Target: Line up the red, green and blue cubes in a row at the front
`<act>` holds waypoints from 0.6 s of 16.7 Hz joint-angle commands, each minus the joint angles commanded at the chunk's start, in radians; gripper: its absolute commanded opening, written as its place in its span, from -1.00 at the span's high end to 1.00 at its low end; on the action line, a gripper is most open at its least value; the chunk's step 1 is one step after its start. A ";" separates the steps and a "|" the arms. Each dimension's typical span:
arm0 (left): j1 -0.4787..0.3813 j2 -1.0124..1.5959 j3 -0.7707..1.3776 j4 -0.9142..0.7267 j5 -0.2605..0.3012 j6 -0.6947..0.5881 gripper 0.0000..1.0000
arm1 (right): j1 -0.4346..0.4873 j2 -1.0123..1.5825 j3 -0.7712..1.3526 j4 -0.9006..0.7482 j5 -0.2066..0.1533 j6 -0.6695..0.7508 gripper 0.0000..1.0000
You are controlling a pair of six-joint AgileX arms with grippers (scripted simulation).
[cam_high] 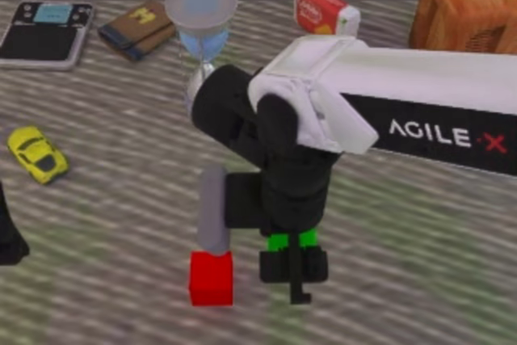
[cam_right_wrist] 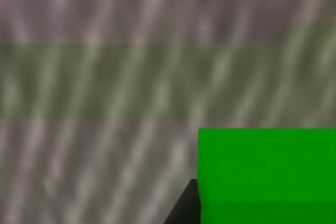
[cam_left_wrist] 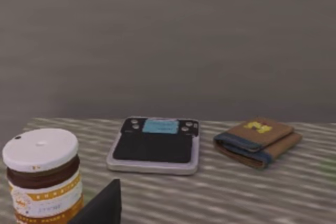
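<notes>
- Filling the near corner of the right wrist view, the green cube [cam_right_wrist: 266, 174] sits tight against a dark finger [cam_right_wrist: 181, 205], so I judge it is gripped rather than lying loose.
- From above, the right gripper [cam_high: 292, 268] hangs low over the front of the table with only two slivers of green cube [cam_high: 292, 240] showing under the wrist; its fingers look closed on the cube, though the pads themselves are hidden.
- Just beside the gripper, toward the table's left, the red cube [cam_high: 212, 278] rests on the striped cloth [cam_high: 420, 264]; bringing green down next to it would start the row.
- Whether the green cube already touches the cloth cannot be told: the arm's body covers it.
- No blue cube appears in any view; it may lie under the arm or out of frame.
- Only a dark edge of the left gripper [cam_high: 10, 236] shows at the table's left edge, parked well away; its own camera looks at a jar [cam_left_wrist: 42, 174], a scale [cam_left_wrist: 155, 145] and a wallet [cam_left_wrist: 257, 141], and its fingers' state cannot be told.
</notes>
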State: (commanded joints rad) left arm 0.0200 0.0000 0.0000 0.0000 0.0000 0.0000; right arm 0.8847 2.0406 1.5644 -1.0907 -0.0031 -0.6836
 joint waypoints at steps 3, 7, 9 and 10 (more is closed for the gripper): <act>0.000 0.000 0.000 0.000 0.000 0.000 -1.00 | -0.002 0.010 -0.008 0.015 0.000 0.001 1.00; 0.000 0.000 0.000 0.000 0.000 0.000 -1.00 | -0.001 0.052 -0.086 0.141 0.000 0.003 1.00; 0.000 0.000 0.000 0.000 0.000 0.000 -1.00 | -0.001 0.076 -0.129 0.209 0.000 0.003 1.00; 0.000 0.000 0.000 0.000 0.000 0.000 -1.00 | 0.000 0.085 -0.144 0.232 0.000 0.003 1.00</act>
State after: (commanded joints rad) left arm 0.0200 0.0000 0.0000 0.0000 0.0000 0.0000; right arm 0.8847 2.1254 1.4203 -0.8590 -0.0028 -0.6807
